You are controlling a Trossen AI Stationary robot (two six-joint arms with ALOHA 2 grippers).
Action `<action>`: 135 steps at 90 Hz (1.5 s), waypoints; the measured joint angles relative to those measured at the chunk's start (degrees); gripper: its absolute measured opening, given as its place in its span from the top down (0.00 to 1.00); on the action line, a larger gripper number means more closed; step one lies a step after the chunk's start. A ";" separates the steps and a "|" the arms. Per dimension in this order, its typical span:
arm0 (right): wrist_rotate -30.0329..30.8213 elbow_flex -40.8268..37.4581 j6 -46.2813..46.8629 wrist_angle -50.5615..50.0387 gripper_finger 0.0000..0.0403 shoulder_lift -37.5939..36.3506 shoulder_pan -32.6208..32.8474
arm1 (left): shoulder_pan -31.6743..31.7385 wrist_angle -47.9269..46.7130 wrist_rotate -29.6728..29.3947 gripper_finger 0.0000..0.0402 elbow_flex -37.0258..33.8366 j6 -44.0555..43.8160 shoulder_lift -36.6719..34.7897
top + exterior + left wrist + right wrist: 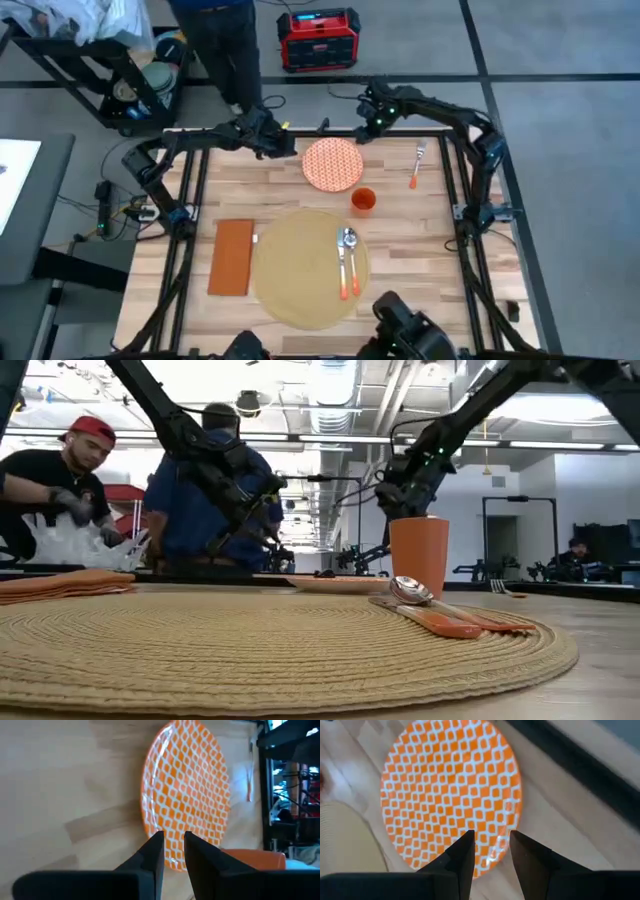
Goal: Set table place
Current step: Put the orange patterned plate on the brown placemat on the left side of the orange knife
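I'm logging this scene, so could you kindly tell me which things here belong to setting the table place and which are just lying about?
Belong to the job:
placemat
patterned plate
orange cup
spoon
fork
napkin
left pincer and right pincer, both by the plate

Lying about:
red box on the floor
cart

Left hand [285, 146] and right hand [362, 133] hover (fingers slightly parted).

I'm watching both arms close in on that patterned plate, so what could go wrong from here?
The left gripper and right gripper, both open, hover at opposite edges of the plate; they might collide or tug against each other. The flat plate could slip from an edge pinch. Carried toward the placemat, it might clip the orange cup or land on the spoon.
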 joint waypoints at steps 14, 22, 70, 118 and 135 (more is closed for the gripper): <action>-0.52 -0.07 -0.50 0.40 0.72 1.17 0.31 | -0.25 0.25 -0.33 0.86 0.00 -0.40 0.59; -0.50 -0.04 -0.97 0.98 0.72 1.12 0.35 | -0.55 0.08 0.20 0.86 0.01 -0.49 2.82; 4.07 -1.91 0.55 -5.14 0.72 1.04 -2.88 | -3.43 8.66 3.12 0.86 0.01 -8.22 10.09; -4.17 -5.09 0.14 -6.22 0.66 1.06 -4.10 | -2.27 8.94 6.23 0.78 0.68 -3.04 10.16; -4.07 -5.09 1.09 -4.78 0.53 1.06 -3.02 | -2.27 3.30 5.62 0.66 0.68 -0.88 10.16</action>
